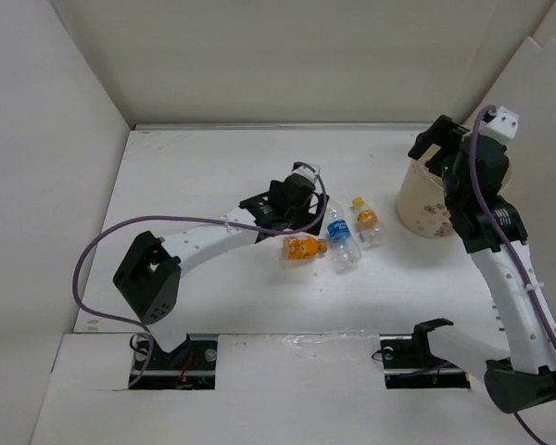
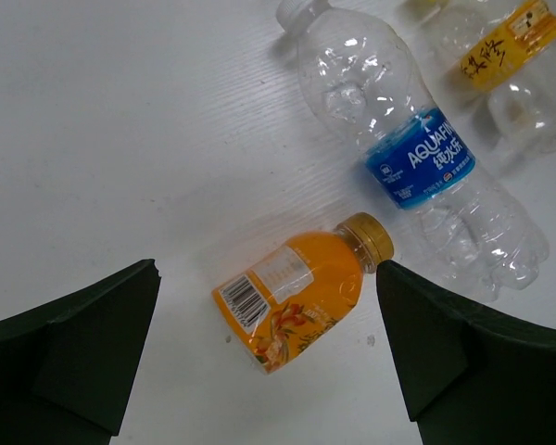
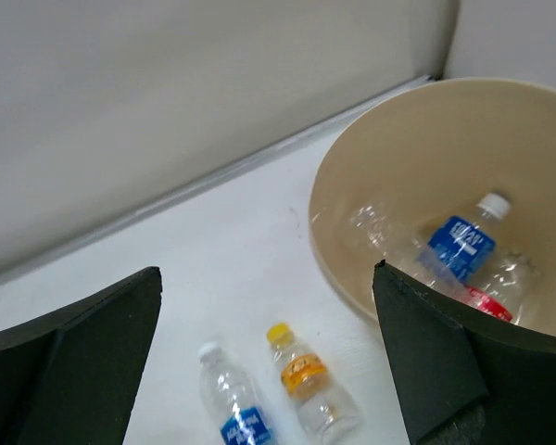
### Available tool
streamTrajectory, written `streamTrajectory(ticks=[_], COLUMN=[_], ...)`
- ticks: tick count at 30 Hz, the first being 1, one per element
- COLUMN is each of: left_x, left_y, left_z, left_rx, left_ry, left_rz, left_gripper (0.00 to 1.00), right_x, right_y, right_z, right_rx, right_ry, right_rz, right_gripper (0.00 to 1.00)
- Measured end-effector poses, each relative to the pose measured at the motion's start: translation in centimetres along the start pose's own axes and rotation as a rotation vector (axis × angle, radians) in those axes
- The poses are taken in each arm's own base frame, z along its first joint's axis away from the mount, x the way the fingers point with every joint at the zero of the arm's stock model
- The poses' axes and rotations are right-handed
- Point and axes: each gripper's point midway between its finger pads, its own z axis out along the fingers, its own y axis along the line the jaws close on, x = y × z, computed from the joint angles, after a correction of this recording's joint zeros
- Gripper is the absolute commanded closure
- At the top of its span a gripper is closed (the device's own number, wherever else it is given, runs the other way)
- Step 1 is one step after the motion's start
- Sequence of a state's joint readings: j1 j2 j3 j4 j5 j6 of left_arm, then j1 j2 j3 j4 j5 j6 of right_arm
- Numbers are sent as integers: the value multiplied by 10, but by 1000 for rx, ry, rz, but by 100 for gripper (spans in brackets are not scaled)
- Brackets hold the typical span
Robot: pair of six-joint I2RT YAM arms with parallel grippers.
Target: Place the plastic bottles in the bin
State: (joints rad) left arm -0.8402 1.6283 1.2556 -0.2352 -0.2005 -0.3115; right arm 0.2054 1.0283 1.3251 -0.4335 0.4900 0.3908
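Left wrist view is showing the left gripper (image 2: 267, 297) gaping around the orange-filled bottle (image 2: 296, 298) lying on the table (image 2: 120, 139). One finger (image 2: 435, 352) is sitting at its cap, so closing is probably risking it squirting sideways. Meanwhile the right gripper (image 3: 267, 278) is gaping up by the bin (image 3: 371, 167).

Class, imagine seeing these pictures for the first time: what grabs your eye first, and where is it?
The orange-filled bottle lies on the white table, framed by the open left gripper. At the far right stands the tan bin, holding a blue-labelled bottle among others, and the open right gripper hovers over it.
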Motion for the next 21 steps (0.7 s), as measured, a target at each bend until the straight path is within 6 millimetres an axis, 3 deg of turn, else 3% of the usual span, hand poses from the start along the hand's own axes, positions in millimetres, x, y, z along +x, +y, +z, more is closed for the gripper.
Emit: streamTrajectory(ticks=[4,8,15,21], left_x=[19,33,34,44], left_y=[-14,-16,-17,-31], left_z=[11,13,11,6], left_rx=[-27,-36,-15,30], left_ry=[55,99,110,127], left_rz=[73,111,160,265], left_gripper=[0,0,0,0], right_x=[31,52,58,60], right_y=[21,28,39,51], right_z=[-4,-5,-10,-20], right_rx=[-98,-140,-194,-256], right_ry=[87,138,161,167], right_rz=[-63,-105,-133,-142], right_gripper=[1,1,1,1])
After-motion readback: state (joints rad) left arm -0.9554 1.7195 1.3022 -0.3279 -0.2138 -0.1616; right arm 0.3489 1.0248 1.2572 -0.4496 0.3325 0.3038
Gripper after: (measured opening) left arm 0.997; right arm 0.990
